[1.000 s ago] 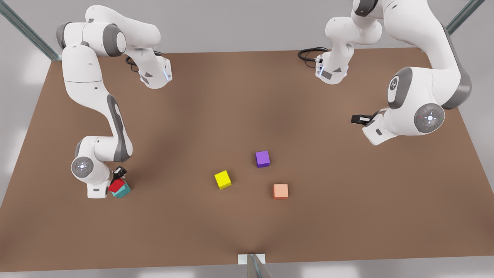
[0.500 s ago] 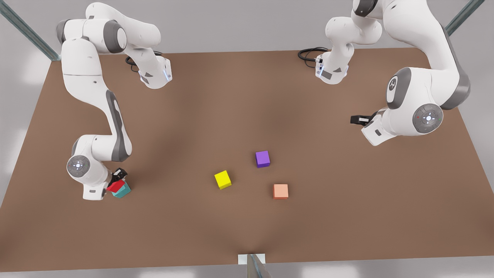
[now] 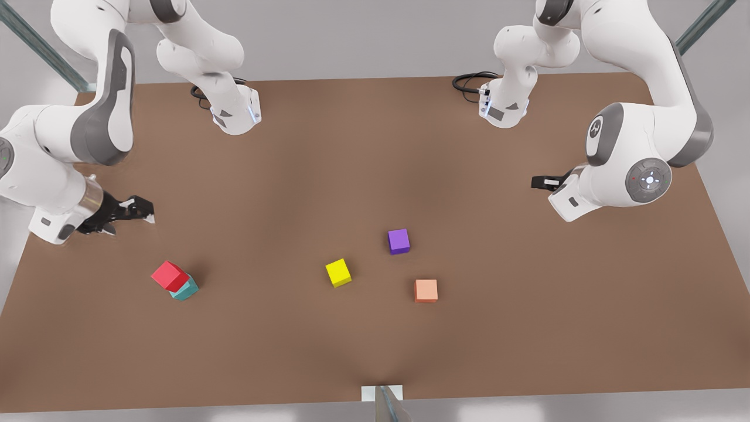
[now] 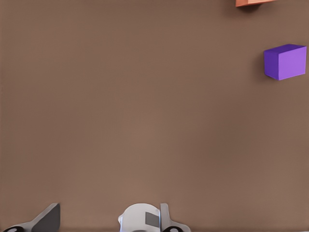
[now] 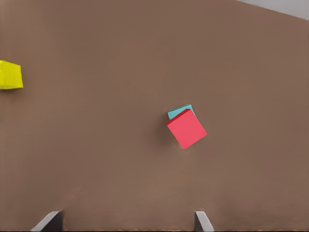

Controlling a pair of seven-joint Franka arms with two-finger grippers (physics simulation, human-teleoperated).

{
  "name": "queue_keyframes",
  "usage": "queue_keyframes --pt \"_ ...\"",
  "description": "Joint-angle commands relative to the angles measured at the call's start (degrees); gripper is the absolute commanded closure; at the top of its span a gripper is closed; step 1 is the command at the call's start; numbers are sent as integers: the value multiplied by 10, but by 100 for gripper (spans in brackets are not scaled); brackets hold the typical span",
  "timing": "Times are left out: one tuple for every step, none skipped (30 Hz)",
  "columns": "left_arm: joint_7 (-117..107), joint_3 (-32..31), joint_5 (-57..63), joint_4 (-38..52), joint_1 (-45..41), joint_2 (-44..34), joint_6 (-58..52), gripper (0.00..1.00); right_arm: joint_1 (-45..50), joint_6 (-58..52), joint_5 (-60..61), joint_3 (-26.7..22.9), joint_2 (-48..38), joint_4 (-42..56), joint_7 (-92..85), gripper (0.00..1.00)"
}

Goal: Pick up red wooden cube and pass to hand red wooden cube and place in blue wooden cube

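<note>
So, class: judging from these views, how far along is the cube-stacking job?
Done: the red wooden cube sits on the blue wooden cube, off-centre. The right end effector is open, raised beside the stack; the left end effector waits open over the table at the front view's right. Nothing is in hand, and no step looks left.

A brown table (image 3: 375, 164) is carrying four blocks: teal (image 3: 188, 290) at left, yellow (image 3: 338, 272), purple (image 3: 398, 241), peach (image 3: 426, 290) centrally.

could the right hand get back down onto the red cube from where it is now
Probably yes. The right hand hangs open above the table, up and to the front view's left of the red cube, which sits atop the teal cube with nothing between them.
</note>
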Motion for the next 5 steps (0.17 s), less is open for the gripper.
queue_keyframes --pt "-5 0 0 0 1 -1 0 0 5 -55 -1 1 -45 -44 237 0" --pt "-5 0 1 0 0 -1 0 0 2 -52 5 1 -43 -45 237 0" --pt "-5 -1 2 1 0 -2 -2 0 4 -52 -2 0 -39 -36 237 0" --pt "-5 -1 4 2 0 -2 -1 0 4 -46 -7 1 -39 -35 238 0" --pt "-5 0 4 2 4 -2 1 0 3 -42 -7 0 -38 -32 242 0"
